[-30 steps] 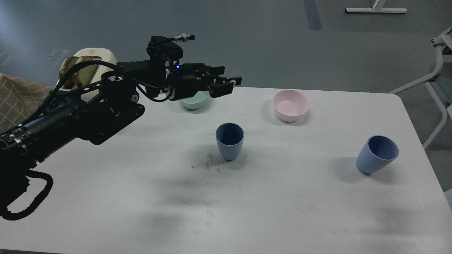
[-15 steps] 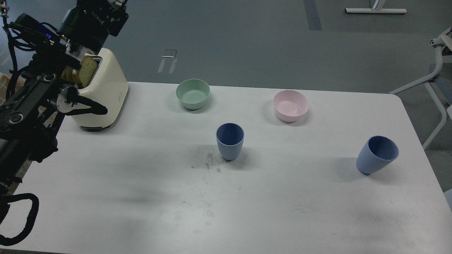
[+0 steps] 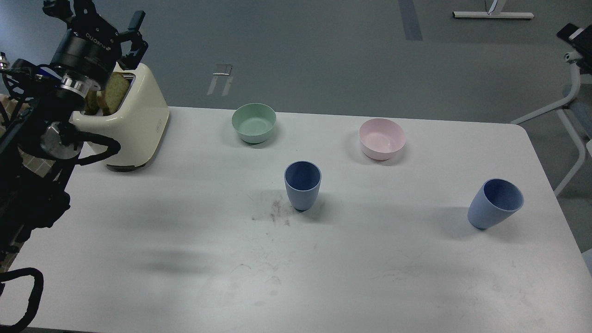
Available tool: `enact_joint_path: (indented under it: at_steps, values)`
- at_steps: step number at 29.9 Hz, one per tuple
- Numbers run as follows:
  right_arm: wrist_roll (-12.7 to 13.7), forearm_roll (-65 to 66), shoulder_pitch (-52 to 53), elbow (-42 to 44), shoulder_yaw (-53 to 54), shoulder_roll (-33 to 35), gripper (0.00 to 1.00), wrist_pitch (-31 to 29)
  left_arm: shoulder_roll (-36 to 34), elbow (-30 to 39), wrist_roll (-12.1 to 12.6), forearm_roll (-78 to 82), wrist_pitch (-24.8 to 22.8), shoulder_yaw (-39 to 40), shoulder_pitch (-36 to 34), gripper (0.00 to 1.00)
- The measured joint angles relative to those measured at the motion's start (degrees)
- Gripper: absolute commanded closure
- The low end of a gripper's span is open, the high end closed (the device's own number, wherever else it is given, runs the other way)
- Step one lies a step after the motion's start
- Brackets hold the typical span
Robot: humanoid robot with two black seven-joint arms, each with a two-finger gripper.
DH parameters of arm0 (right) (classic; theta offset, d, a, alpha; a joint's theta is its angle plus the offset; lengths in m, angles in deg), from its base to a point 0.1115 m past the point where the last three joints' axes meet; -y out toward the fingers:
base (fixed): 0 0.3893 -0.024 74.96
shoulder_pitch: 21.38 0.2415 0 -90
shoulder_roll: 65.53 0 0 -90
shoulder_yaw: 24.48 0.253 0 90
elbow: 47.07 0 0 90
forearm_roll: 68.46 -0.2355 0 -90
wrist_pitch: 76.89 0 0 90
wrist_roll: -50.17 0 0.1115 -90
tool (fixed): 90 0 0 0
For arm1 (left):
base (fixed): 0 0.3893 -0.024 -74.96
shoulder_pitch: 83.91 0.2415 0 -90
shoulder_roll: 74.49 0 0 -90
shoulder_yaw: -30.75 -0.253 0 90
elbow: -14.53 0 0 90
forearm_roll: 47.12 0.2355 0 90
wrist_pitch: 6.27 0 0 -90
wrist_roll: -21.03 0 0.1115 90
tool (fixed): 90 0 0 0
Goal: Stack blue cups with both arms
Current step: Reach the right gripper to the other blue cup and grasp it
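My left gripper [image 3: 108,25] is raised at the far left above the toaster [image 3: 138,120], its fingers spread apart and holding nothing. My left arm hides part of the toaster and its bread. My right gripper is partly in sight at the upper right edge. One blue cup [image 3: 302,185] stands upright mid-table [image 3: 323,277]. The other blue cup [image 3: 495,203] sits well apart near the right edge.

Our left arm [image 3: 41,138] is black and jointed, with silver joint discs, looping black cables and white lettering on the wrist cylinder.
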State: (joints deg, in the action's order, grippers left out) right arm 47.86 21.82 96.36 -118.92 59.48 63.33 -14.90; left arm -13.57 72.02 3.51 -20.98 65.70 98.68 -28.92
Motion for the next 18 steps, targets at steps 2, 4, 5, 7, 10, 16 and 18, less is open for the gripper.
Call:
enact_joint_path:
  at_steps: [2, 4, 5, 7, 10, 16, 18]
  values:
    - [0.0, 3.0, -1.0, -1.4, -1.5, 0.0, 0.00, 0.0, 0.0, 0.0, 0.0, -0.2, -0.3, 0.0, 0.0, 0.02]
    - [0.0, 5.5, -2.8, -2.8, -3.5, 0.6, 0.00, 0.0, 0.2, 0.0, -0.5, -0.5, -1.2, 0.1, 0.0, 0.02]
    - [-0.1, 6.3, -3.6, -3.4, -4.4, 1.0, 0.00, 0.0, 0.4, 0.0, -0.6, -0.5, -1.6, 0.1, 0.0, 0.02]
    - [-0.8, 7.5, -4.7, -5.6, -7.3, 3.2, 0.00, 0.0, 0.8, 0.0, -0.8, -0.6, -1.9, 0.2, 0.0, 0.02]
    - [-2.6, 8.4, -5.3, -8.7, -12.5, 6.2, 0.00, 0.0, 1.1, 0.0, -0.8, -0.7, -2.3, 0.2, 0.0, 0.02]
    - [-3.8, 15.6, -5.6, -9.3, -18.5, 7.4, 0.00, 0.0, 1.1, 1.3, -1.0, -0.6, -3.5, 0.1, 1.0, 0.02]
    - [-4.4, 18.7, -5.6, -9.1, -19.8, 7.2, 0.00, 0.0, 1.2, 1.9, -1.0, -0.6, -3.6, 0.1, 1.3, 0.02]
